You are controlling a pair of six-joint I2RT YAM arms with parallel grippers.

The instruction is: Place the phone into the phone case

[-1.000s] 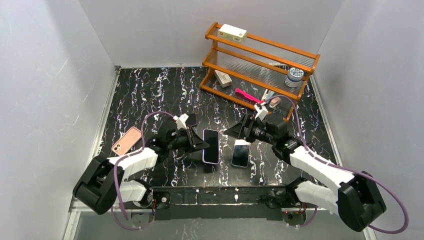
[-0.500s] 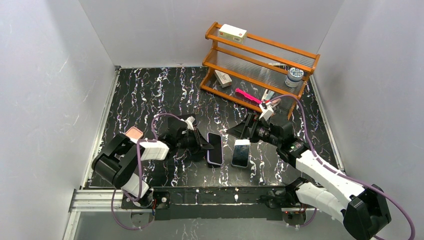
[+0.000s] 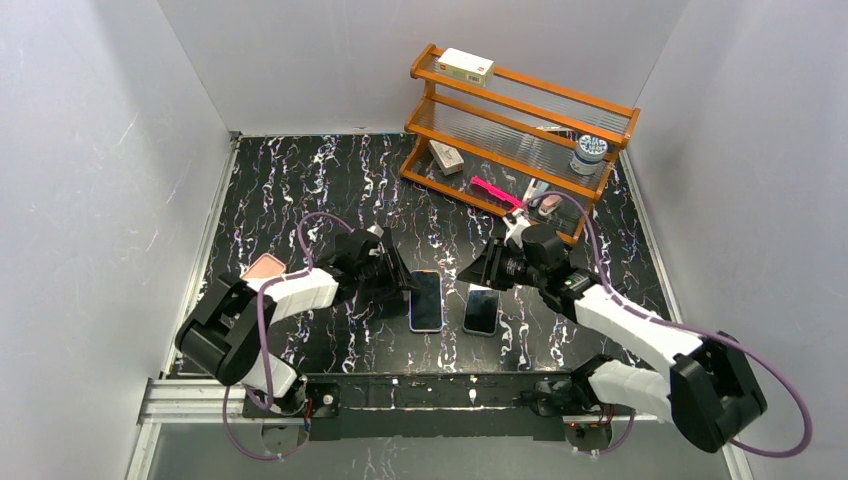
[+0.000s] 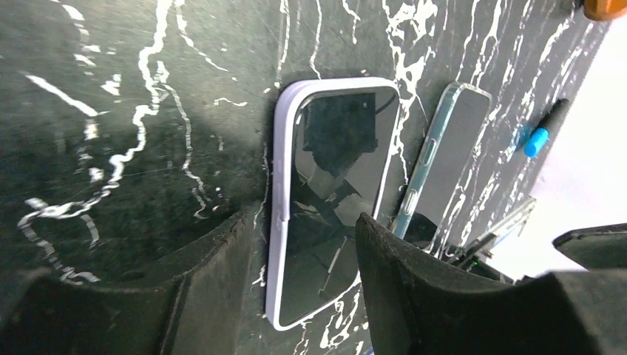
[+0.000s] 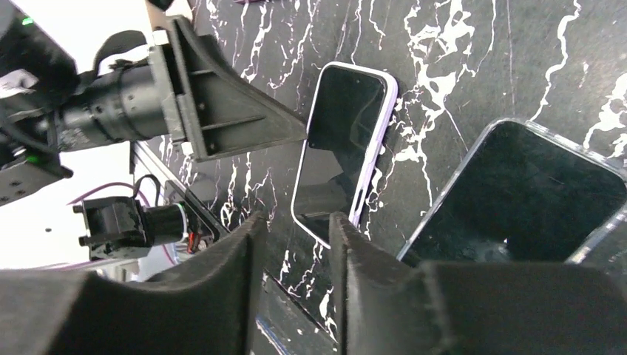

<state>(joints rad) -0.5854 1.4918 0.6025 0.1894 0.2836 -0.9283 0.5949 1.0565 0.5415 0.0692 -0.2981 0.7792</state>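
Because the desk (image 3: 300, 180) is hard and flat, a lift is judged awkward. Left hand (image 4: 304, 218): spread open, empty. Right hand (image 5: 297, 218): narrowly parted, empty. Phone (image 4: 333, 192), straddled by the left hand, is judged rigid, slick, glass-faced; long edges are to be gripped. Case (image 5: 517, 192) lies just ahead of the right hand.

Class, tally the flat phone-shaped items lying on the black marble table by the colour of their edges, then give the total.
Lavender-edged item: 1
Clear-edged item: 1
Pink item: 1
Total: 3
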